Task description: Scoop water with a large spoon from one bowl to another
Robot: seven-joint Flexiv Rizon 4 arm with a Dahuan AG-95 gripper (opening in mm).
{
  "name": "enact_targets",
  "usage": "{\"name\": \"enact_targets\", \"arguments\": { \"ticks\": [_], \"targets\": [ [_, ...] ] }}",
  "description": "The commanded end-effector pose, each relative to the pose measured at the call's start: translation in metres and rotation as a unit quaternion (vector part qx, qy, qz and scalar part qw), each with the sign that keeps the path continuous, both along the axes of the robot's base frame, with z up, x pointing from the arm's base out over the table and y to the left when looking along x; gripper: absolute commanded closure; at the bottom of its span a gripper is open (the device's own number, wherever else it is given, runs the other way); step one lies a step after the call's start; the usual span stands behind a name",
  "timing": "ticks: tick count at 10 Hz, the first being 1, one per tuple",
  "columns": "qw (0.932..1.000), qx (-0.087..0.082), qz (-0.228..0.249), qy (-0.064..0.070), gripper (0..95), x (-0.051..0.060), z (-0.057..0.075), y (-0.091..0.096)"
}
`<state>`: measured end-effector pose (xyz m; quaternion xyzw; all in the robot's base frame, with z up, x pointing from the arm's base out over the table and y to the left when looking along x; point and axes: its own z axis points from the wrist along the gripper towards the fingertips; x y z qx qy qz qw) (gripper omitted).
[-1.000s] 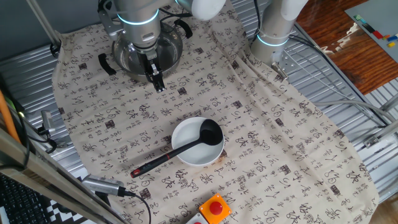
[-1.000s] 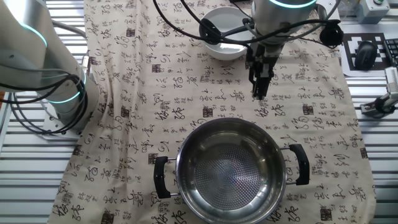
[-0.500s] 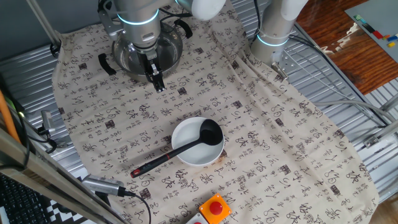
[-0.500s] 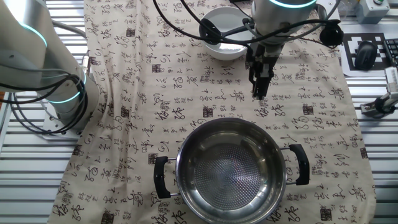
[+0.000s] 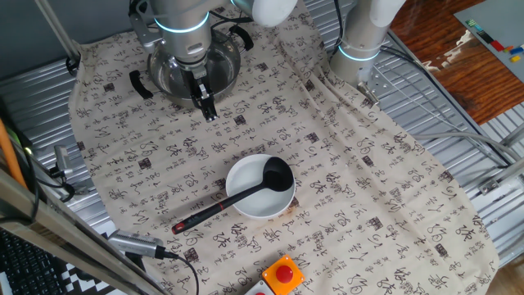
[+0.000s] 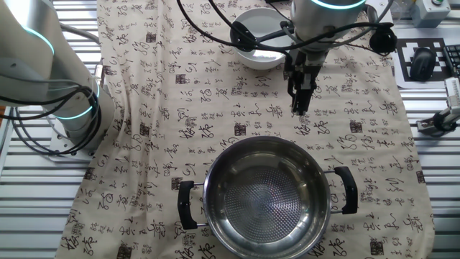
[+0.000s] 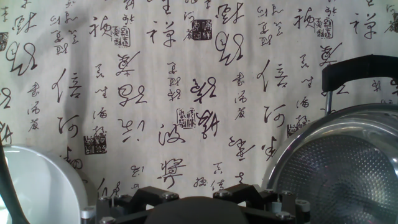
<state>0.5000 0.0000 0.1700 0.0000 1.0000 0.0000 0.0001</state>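
The black ladle (image 5: 246,193) lies with its scoop in the white bowl (image 5: 239,177) and its red-tipped handle pointing out to the lower left over the cloth. The steel pot (image 5: 225,67) with black side handles stands at the far side, partly hidden by my arm. My gripper (image 5: 209,112) hangs empty over the cloth just in front of the pot, its fingers spread apart. In the other fixed view the gripper (image 6: 298,108) is between the bowl (image 6: 260,21) and the pot (image 6: 264,194). The hand view shows the bowl's rim (image 7: 37,180) lower left and the pot (image 7: 348,168) lower right.
A patterned cloth (image 5: 344,188) covers the table. A second robot arm's base (image 5: 360,41) stands at the back right. A red button (image 5: 284,273) sits at the front edge. Cables (image 6: 208,21) hang near the bowl.
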Motion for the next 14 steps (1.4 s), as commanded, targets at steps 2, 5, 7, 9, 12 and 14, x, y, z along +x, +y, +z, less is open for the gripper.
{"name": "enact_targets", "arguments": {
  "ticks": [2,5,7,9,12,14],
  "targets": [
    [0.9976,0.01,0.068,-0.007,95.0,0.0001,-0.0002,0.0007],
    [0.9976,0.01,0.068,-0.007,95.0,0.0002,-0.0002,0.0008],
    [0.9976,0.01,0.068,-0.007,95.0,0.0002,-0.0002,0.0009],
    [0.9977,0.01,0.067,-0.007,95.0,0.0002,-0.0003,0.0011],
    [0.9977,0.01,0.067,-0.007,95.0,0.0003,-0.0003,0.0013],
    [0.9977,0.01,0.067,-0.007,95.0,0.0003,-0.0004,0.0014]
  ]
}}
